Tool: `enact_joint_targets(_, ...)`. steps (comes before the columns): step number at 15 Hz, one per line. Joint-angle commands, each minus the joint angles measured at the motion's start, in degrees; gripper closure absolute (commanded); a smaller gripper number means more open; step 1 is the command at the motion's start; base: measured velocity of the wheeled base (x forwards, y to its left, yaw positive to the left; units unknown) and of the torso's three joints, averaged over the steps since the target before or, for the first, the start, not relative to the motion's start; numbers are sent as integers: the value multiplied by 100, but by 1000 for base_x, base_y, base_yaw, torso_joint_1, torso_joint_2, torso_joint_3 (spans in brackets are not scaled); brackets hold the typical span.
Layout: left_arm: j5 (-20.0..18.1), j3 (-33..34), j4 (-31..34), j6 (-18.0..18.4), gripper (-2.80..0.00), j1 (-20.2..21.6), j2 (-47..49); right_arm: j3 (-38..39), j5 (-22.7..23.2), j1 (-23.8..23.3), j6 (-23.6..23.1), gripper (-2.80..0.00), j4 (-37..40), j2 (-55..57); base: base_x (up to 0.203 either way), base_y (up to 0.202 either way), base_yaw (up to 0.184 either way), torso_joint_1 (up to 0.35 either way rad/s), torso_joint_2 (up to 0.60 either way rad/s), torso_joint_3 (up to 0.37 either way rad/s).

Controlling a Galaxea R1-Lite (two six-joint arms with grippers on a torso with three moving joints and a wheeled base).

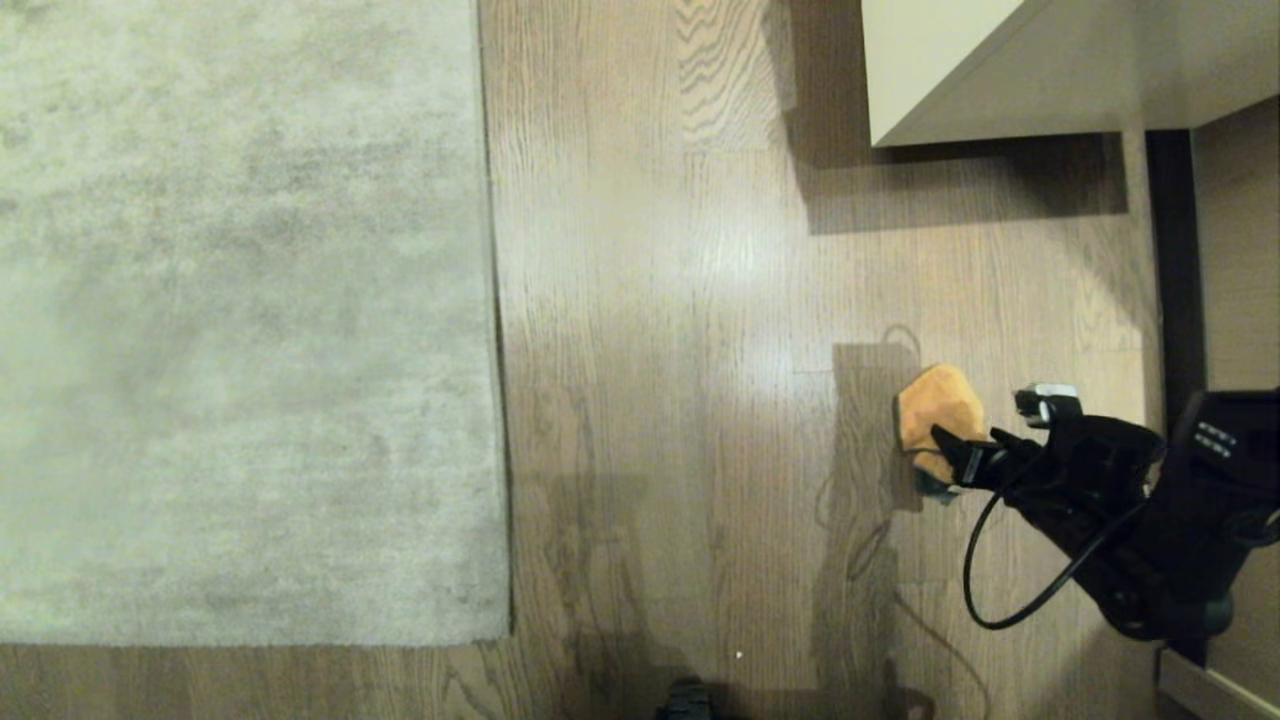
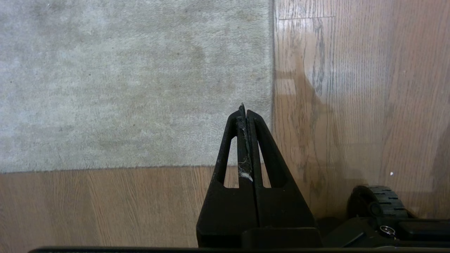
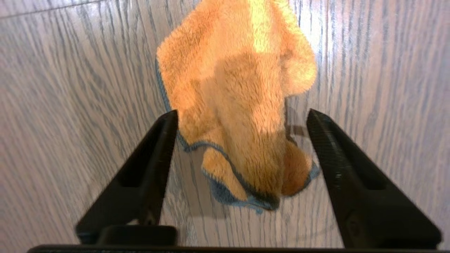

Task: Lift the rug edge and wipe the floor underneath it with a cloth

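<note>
Right end effector [image 3: 242, 133]: jaws spread, straddling cloth [image 3: 239, 105], gripping nothing.
Cloth location: bunched on floor [image 1: 680, 300], well apart from rug edge [image 1: 495, 320].
Left end effector [image 2: 246, 116]: clenched, empty.
Risk: closing too high pinches loose pile only; cloth slips out.

Head camera looks straight down from high up at floor [image 1: 650, 300]. Left wrist camera sits high behind left gripper [image 2: 246, 114], faces rug corner [image 2: 269, 163], shared with head view. Right wrist camera very near cloth [image 3: 239, 88], also in head view.
</note>
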Motion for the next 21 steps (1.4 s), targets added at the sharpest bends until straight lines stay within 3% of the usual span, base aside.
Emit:
enact_joint_targets(1, 0, 0, -1, -4, 0, 0, 9, 139, 4, 0, -29, -280, -165, -218, 0, 0, 0, 0, 0, 0)
enact_joint_targets(12, 0, 0, -1, -4, 0, 0, 9, 1559, 11, -27, -74, -280, -206, -2045, 0, 0, 0, 0, 0, 0)
enact_joint_targets(13, 0, 0, -1, -4, 0, 0, 9, 1617, 19, -21, -77, 0, -210, -2128, 0, 0, 0, 0, 0, 0)
enact_joint_targets(21, 0, 0, -1, -4, 0, 0, 9, 2217, 13, -18, -50, 0, -212, -2688, 0, 0, 0, 0, 0, 0)
